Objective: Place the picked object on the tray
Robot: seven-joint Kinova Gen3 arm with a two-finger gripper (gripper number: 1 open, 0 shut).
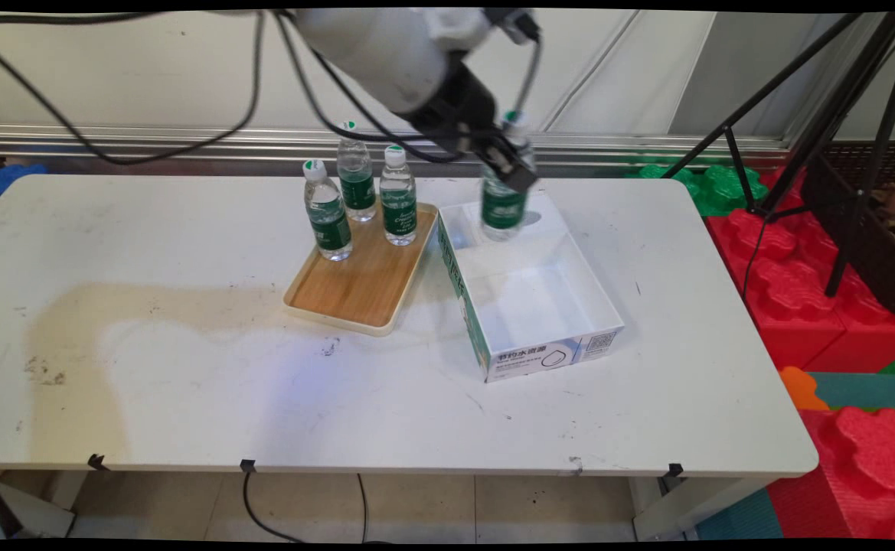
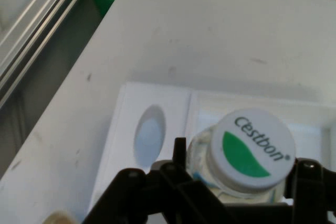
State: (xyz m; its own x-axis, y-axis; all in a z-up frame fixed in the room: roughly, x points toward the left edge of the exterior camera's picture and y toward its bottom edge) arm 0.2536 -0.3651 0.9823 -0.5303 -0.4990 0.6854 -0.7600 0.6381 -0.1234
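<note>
My gripper (image 1: 510, 164) is shut on a clear water bottle (image 1: 504, 200) with a green label, which hangs upright over the far end of an open white cardboard box (image 1: 562, 348). In the hand view the bottle's white and green cap (image 2: 254, 149) sits between the black fingers (image 2: 181, 153), with the box's far wall (image 2: 152, 129) below it. To the left of the box lies a wooden tray (image 1: 363, 287). Three more upright bottles (image 1: 399, 197) stand on its far end.
Red and green foam blocks (image 1: 814, 283) and a black tripod (image 1: 853, 145) stand off the table's right side. Black cables (image 1: 187, 145) hang from the arm above the table's far left. A brownish shadow falls on the table's near left.
</note>
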